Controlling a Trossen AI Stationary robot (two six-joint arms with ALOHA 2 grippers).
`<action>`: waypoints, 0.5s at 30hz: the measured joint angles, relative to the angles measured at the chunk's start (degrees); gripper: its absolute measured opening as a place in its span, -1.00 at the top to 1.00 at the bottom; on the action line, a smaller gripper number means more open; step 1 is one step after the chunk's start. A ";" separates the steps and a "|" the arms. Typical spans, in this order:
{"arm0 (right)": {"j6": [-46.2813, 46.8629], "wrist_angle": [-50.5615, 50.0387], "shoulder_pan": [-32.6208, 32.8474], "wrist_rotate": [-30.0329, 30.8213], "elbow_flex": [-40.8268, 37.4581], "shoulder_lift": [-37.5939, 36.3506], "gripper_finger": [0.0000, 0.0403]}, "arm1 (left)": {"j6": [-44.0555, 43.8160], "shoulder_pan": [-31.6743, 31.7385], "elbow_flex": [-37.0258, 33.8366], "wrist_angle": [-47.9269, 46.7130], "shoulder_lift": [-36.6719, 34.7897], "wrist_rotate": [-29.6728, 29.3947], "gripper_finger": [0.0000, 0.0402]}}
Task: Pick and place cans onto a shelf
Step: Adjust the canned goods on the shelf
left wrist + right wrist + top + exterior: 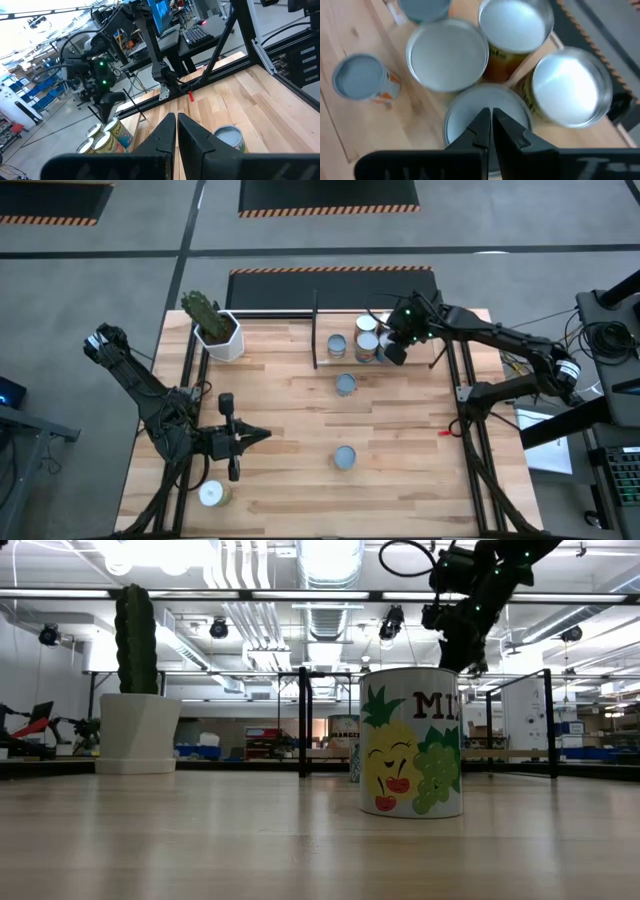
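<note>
A butcher-block tabletop (300,480) stood on a grey floor, with an industrial room of pipes and racks behind it in the low view; a white pot with a cactus (215,328) sat at the far left corner. The shelf (400,352), a low light-wood board with thin black posts, occupied the far right part of the tabletop and carried a cluster of cans (366,345) with silvery tops, plus one blue-grey can (337,345) beside them. The right hand (394,352) hovered directly over that cluster, fingers pressed together and gripping nothing. Two blue-grey-topped cans stood on the bare tabletop: one (346,384) just in front of the shelf, one (345,457) nearer the front edge; a white-topped can (211,494) stood at the front left. The left hand (262,435) waited high at the left side, fingers together, empty.
</note>
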 joint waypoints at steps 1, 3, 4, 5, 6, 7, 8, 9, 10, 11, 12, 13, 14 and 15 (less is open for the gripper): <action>-0.16 0.03 -0.02 0.33 0.69 -0.02 0.96 | 0.00 0.00 0.00 0.00 0.00 0.00 1.00; -0.57 0.35 -0.02 0.98 2.17 0.00 0.96 | 0.00 0.00 0.00 0.00 0.00 0.00 1.00; -0.74 0.44 -0.02 1.00 2.89 0.00 0.96 | 0.00 0.00 0.00 -0.02 0.00 0.00 1.00; -1.00 0.65 -0.02 1.04 3.44 0.00 0.96 | 0.00 0.00 0.00 -0.02 0.00 0.00 1.00; -1.60 0.99 -0.02 1.29 3.84 0.00 0.96 | 0.08 0.00 0.00 -0.02 0.00 0.01 1.00; -2.13 1.58 -0.02 1.71 4.08 0.00 0.96 | 0.34 0.00 0.00 0.00 0.00 0.00 1.00; -2.83 2.40 -0.02 2.51 4.11 0.02 0.96 | 0.64 0.00 0.00 0.04 0.00 0.00 1.00; -3.45 3.19 -0.07 3.25 4.06 0.01 0.96 | 0.99 0.00 0.00 0.15 0.00 0.00 1.00; -3.90 4.44 -0.29 3.94 3.75 0.02 0.96 | 1.27 0.00 0.00 0.41 0.00 0.00 1.00; -4.45 5.43 -0.73 4.23 3.36 0.02 0.96 | 1.43 0.00 0.00 0.87 0.00 0.02 1.00; -4.59 6.07 -1.18 4.33 2.93 0.06 0.96 | 1.45 0.00 0.00 1.36 0.01 0.02 1.00; -4.63 6.46 -1.64 4.43 2.60 0.35 0.96 | 1.44 0.00 0.00 1.79 0.02 0.01 1.00; -4.61 6.78 -2.07 4.45 2.42 0.69 0.96 | 1.38 0.00 0.00 2.12 0.02 0.02 1.00; -4.61 6.94 -2.61 4.57 2.25 1.08 0.96 | 1.33 0.00 0.02 2.30 0.02 0.02 1.00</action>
